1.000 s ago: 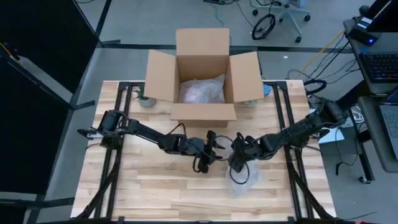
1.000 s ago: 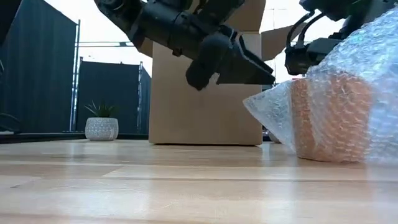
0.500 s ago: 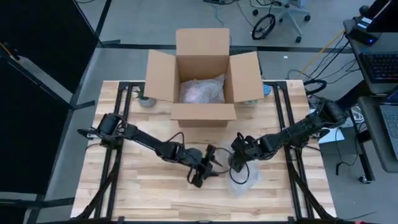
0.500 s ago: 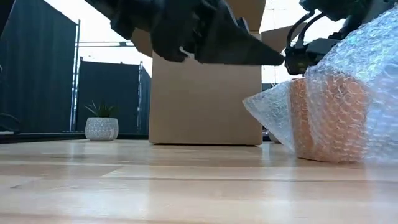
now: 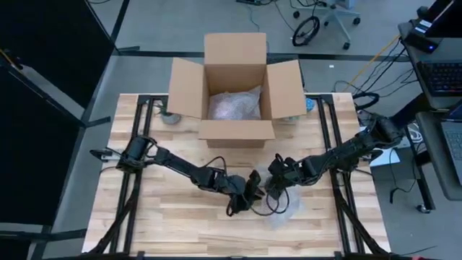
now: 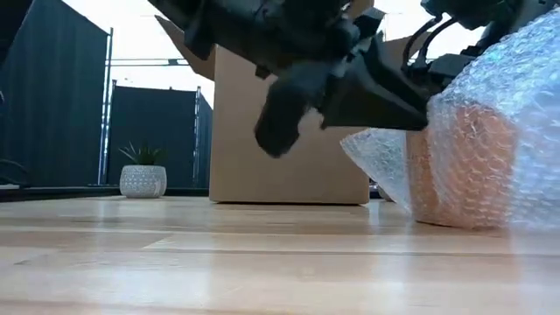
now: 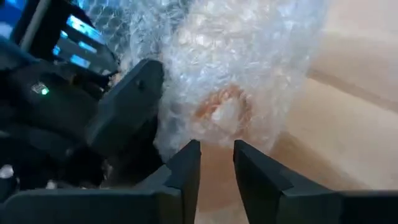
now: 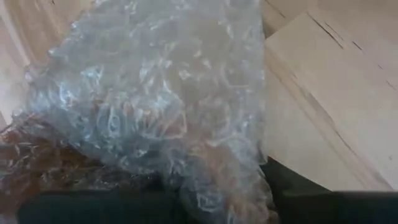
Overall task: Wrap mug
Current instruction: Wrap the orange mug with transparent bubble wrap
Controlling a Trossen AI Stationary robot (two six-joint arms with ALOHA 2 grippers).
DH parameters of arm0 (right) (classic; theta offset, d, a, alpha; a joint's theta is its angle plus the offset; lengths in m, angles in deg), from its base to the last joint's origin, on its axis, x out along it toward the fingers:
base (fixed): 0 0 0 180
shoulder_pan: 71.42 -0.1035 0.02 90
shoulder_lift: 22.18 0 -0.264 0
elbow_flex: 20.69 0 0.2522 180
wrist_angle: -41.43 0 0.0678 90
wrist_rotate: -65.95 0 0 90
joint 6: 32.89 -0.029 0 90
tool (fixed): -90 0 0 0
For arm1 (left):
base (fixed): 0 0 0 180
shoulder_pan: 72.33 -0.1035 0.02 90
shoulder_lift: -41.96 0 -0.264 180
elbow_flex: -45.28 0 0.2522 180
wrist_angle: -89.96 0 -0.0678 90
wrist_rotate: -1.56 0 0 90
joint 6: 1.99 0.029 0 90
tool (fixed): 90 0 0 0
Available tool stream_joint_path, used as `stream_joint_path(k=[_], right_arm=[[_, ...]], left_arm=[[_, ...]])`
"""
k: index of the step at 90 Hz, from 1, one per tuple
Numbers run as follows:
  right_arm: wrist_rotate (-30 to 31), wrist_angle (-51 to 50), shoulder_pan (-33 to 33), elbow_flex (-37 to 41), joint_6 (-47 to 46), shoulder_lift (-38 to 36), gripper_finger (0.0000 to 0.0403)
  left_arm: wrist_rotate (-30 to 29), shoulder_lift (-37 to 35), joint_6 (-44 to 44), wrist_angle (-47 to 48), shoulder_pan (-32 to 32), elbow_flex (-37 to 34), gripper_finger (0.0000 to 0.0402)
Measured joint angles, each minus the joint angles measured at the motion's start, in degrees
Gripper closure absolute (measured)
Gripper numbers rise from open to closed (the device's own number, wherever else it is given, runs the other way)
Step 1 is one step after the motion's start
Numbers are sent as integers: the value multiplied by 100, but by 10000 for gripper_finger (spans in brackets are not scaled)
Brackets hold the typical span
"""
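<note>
Where flaps gape, box (image 5: 237,90), bubble wrap (image 5: 234,105) inside

an open box (image 5: 237,101) sits at the top centre of the table (image 5: 166,224), a wrapped bundle (image 5: 234,105) inside it. below it, right of centre, lies the wrapped mug (image 5: 281,206), with the left gripper (image 5: 254,193) just left of it and the right gripper (image 5: 274,189) at its upper edge. a small planter (image 6: 143,181) stands left of the box.

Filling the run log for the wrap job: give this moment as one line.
stage: wrapping | mug: in bubble wrap, on table | left gripper: narrowly open at wrap | right gripper: on the wrap | box: open
</note>
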Motion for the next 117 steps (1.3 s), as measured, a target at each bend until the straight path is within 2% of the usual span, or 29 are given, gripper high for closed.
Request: stream_joint_path(k=[21, 36, 54, 68, 81, 93, 106, 117], right_arm=[[7, 5, 4, 3, 6, 0, 340], [7, 7, 7, 6, 16, 0, 340], [6, 10, 9, 9, 19, 0, 340], [5, 56, 13, 7, 15, 2, 340], [1, 79, 12, 7, 62, 4, 340], [-5, 103, 13, 7, 81, 4, 340], [-17, 155, 17, 9, 102, 4, 340], [-39, 178, 20, 13, 61, 4, 339]], left_arm=[[-434, -1, 315, -89, 27, -3, 325], [-327, -8, 713, -137, -38, -13, 321], [-321, -47, 719, -177, -28, -22, 280], [-564, -96, 886, -318, -53, 11, 245], [-675, -94, 981, -285, -36, 11, 234], [-227, 26, 871, 36, -166, 17, 239], [469, 258, 723, -213, -218, 35, 247], [598, 471, 570, -377, -212, 46, 251]])
